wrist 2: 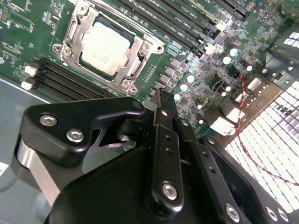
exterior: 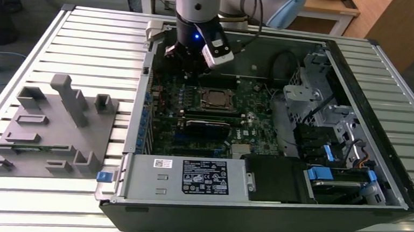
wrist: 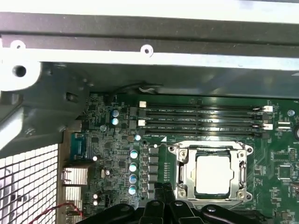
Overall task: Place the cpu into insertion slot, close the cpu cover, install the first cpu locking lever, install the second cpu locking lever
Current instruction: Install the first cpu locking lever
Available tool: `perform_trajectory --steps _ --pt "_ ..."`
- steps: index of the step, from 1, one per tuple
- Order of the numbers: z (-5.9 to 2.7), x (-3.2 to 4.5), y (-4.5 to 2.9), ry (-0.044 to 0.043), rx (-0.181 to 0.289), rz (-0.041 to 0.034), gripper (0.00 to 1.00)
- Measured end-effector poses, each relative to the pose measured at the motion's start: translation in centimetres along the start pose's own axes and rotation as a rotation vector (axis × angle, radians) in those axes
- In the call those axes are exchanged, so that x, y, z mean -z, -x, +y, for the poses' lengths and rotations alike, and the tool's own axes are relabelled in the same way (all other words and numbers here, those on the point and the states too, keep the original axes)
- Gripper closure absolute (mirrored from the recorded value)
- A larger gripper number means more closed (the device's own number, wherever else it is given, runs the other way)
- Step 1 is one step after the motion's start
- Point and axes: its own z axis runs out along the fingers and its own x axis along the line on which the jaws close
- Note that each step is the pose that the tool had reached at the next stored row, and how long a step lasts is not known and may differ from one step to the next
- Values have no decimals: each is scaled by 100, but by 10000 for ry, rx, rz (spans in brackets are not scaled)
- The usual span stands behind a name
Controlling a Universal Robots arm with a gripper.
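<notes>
while the arm [exterior: 198, 7] stands near-vertical over the open computer case [exterior: 374, 207], wrist straight down, the gripper [exterior: 187, 67] points at the green circuit board [exterior: 254, 116]. in both wrist views the fingertips [wrist: 160, 187] are drawn together, with nothing held between them. the tips hover above the board, just off one corner of the insertion slot [wrist: 205, 152], not touching it. the cpu [wrist: 214, 173] is seated flat in that slot, close beside the fingertips and clear of them. the cpu cover [wrist: 243, 174] lies down around the chip, its window framing the pale top. position of the locking levers: cannot tell. long memory slots [wrist: 201, 119] run beyond the socket from the fingers.
</notes>
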Motion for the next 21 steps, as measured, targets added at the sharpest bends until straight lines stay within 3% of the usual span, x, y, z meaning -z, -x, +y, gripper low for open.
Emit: perform_trajectory --steps 4,7,12,14,16,18,21 --pt "5 105 5 0 -1 -1 89" --pt "5 107 0 4 -2 -4 89" --pt "6 88 -93 0 -1 -2 89" --pt "6 86 -134 38 2 -96 89" --pt "7 86 -167 142 0 -209 89" --pt "7 87 -186 235 -3 -277 89" --pt "8 87 -188 266 -2 -295 89"
